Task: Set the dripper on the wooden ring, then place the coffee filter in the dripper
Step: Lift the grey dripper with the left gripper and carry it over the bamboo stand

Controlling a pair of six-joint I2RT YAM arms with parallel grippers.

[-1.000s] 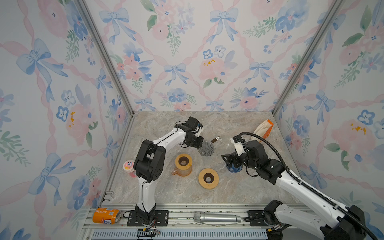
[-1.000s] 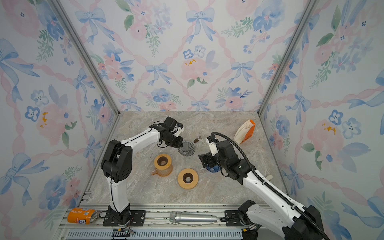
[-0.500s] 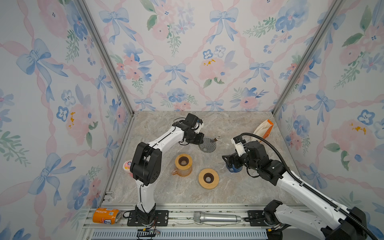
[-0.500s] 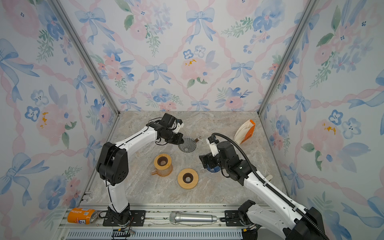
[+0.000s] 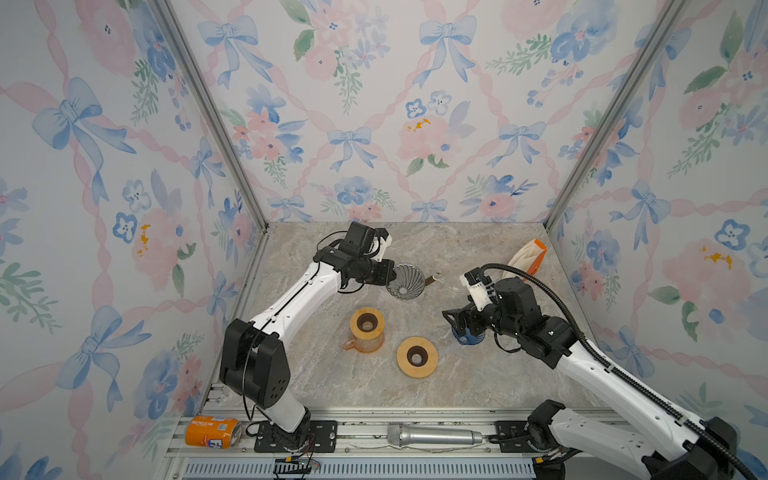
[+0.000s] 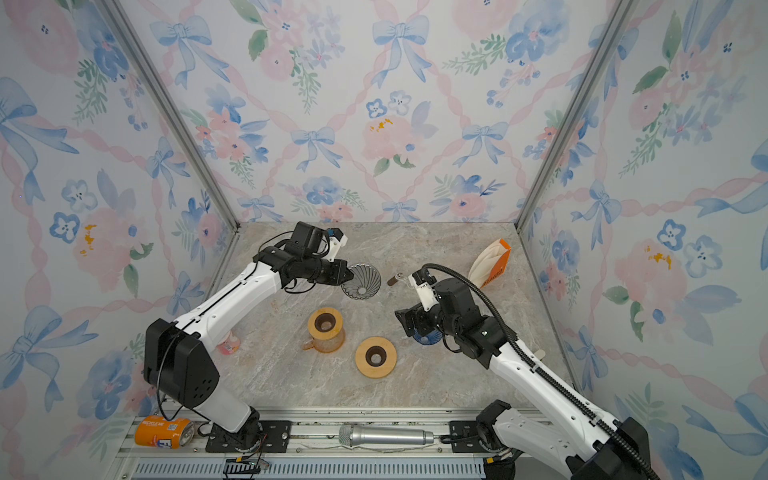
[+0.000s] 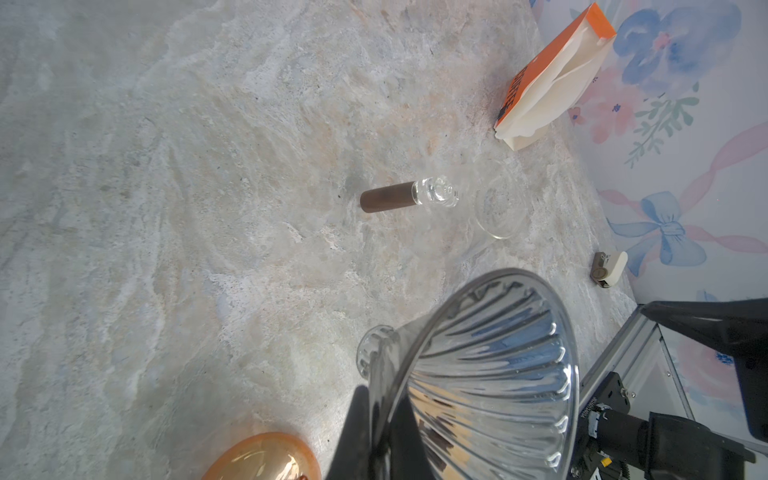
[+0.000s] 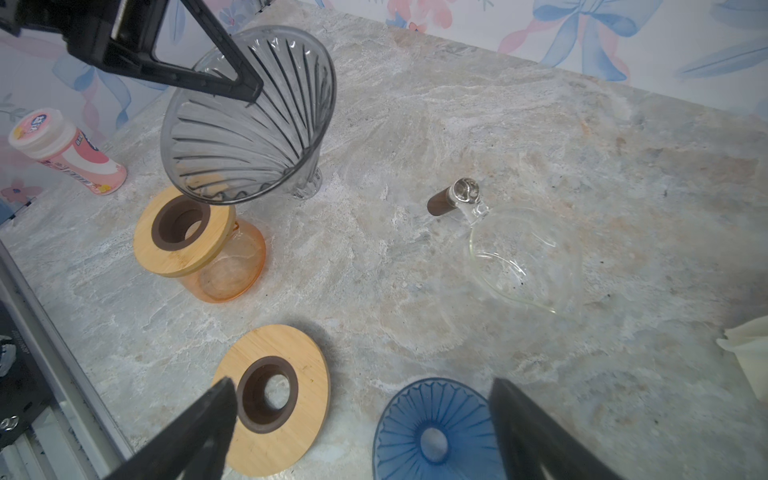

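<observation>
- On the marbled stone tabletop [image 5: 478,382], the gear was all out and no dripper had paper in it yet.
- The left gripper [image 5: 390,277] was clamped hard on the rim of the smoky grey ribbed glass dripper [image 5: 405,281], which was tipped on its side with its mouth towards the other arm. Its foot hung well clear of the stone. A thin pinch on a slick glass lip looked risky: one swing and it could slip and crack, or clip the amber glass carafe with a bamboo collar [image 5: 365,332] nearby.
- The right gripper [image 8: 361,386] hovered empty, jaws spread wide, just above the deep blue ribbed dripper [image 8: 436,436]. A reach back for the filters could catch the clear glass scoop with a brown handle [image 8: 519,257] lying in between.
- The orange paper packet of coffee filters [image 5: 527,259] leaned at the back right wall, well apart from both claws. Creamy white filters fanned from its open side in a thin, floppy stack, so grabbing several at once seemed likely.
</observation>
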